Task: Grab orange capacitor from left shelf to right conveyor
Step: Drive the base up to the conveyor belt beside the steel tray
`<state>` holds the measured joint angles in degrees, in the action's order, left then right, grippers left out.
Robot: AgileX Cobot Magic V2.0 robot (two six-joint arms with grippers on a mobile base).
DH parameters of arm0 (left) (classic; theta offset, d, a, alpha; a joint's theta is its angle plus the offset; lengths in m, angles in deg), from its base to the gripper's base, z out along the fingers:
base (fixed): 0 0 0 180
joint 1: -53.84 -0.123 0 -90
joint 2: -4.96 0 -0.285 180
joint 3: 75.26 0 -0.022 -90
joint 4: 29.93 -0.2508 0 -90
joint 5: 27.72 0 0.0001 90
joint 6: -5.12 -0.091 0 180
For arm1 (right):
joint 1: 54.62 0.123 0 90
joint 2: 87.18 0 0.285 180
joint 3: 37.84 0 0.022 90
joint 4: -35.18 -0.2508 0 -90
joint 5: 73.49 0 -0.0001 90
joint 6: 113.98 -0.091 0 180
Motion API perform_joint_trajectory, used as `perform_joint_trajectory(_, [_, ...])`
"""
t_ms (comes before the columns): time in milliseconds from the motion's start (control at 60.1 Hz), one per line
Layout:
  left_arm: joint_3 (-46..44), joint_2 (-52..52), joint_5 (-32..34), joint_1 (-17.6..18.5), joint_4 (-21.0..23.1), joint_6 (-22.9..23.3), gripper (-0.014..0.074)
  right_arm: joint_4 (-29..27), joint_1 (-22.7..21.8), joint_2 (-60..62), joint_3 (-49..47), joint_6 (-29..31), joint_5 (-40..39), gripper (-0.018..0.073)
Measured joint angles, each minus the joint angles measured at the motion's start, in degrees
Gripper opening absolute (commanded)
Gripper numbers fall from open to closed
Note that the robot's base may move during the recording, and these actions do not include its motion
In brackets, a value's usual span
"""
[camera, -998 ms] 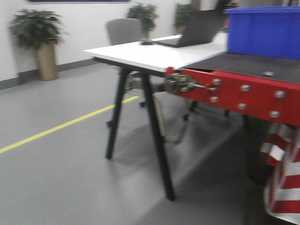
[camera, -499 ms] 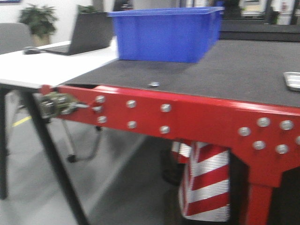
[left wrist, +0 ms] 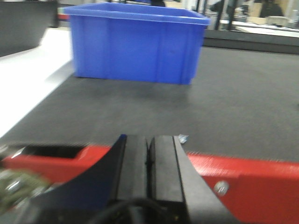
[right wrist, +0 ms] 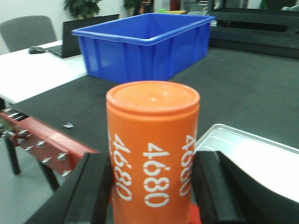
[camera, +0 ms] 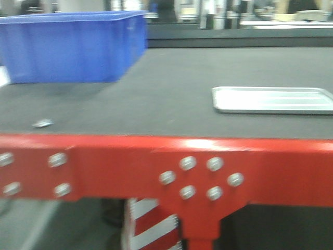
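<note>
The right claw (right wrist: 152, 191) pinches the capacitor (right wrist: 153, 135) upright by its sides, facing the conveyor (camera: 171, 94), probably so it can be stood on its flat base. Ahead, the bin (camera: 67, 47) sits at ten o'clock and the tray (camera: 273, 100) at two. The left claw (left wrist: 148, 161) is pressed together, empty.

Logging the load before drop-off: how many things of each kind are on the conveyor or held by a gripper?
blue bin: 1
silver tray: 1
small metal scrap: 1
orange capacitor, in the right gripper: 1
Total: 4
</note>
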<state>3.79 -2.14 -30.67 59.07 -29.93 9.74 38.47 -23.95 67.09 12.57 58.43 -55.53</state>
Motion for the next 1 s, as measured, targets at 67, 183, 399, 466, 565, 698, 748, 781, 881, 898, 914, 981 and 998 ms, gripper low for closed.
perform_joint_trajectory(67, [0.0,0.0,0.0,0.0,0.0,0.0,-0.0105,0.0,0.0,0.0,0.0,0.0,0.0,0.0102])
perform_joint_trajectory(183, [0.0,0.0,0.0,0.0,0.0,0.0,-0.0105,0.0,0.0,0.0,0.0,0.0,0.0,0.0102])
perform_joint_trajectory(399, [0.0,0.0,0.0,0.0,0.0,0.0,-0.0105,0.0,0.0,0.0,0.0,0.0,0.0,0.0102])
perform_joint_trajectory(466, [0.0,0.0,0.0,0.0,0.0,0.0,-0.0105,0.0,0.0,0.0,0.0,0.0,0.0,0.0102])
perform_joint_trajectory(565, [0.0,0.0,0.0,0.0,0.0,0.0,-0.0105,0.0,0.0,0.0,0.0,0.0,0.0,0.0102])
perform_joint_trajectory(698, [0.0,0.0,0.0,0.0,0.0,0.0,-0.0105,0.0,0.0,0.0,0.0,0.0,0.0,0.0102])
perform_joint_trajectory(748, [0.0,0.0,0.0,0.0,0.0,0.0,-0.0105,0.0,0.0,0.0,0.0,0.0,0.0,0.0102])
perform_joint_trajectory(781, [0.0,0.0,0.0,0.0,0.0,0.0,-0.0105,0.0,0.0,0.0,0.0,0.0,0.0,0.0102])
perform_joint_trajectory(881, [0.0,0.0,0.0,0.0,0.0,0.0,-0.0105,0.0,0.0,0.0,0.0,0.0,0.0,0.0102])
perform_joint_trajectory(898, [0.0,0.0,0.0,0.0,0.0,0.0,-0.0105,0.0,0.0,0.0,0.0,0.0,0.0,0.0102])
perform_joint_trajectory(914, [0.0,0.0,0.0,0.0,0.0,0.0,-0.0105,0.0,0.0,0.0,0.0,0.0,0.0,0.0102])
perform_joint_trajectory(981, [0.0,0.0,0.0,0.0,0.0,0.0,-0.0105,0.0,0.0,0.0,0.0,0.0,0.0,0.0102])
perform_joint_trajectory(998, [0.0,0.0,0.0,0.0,0.0,0.0,-0.0105,0.0,0.0,0.0,0.0,0.0,0.0,0.0102])
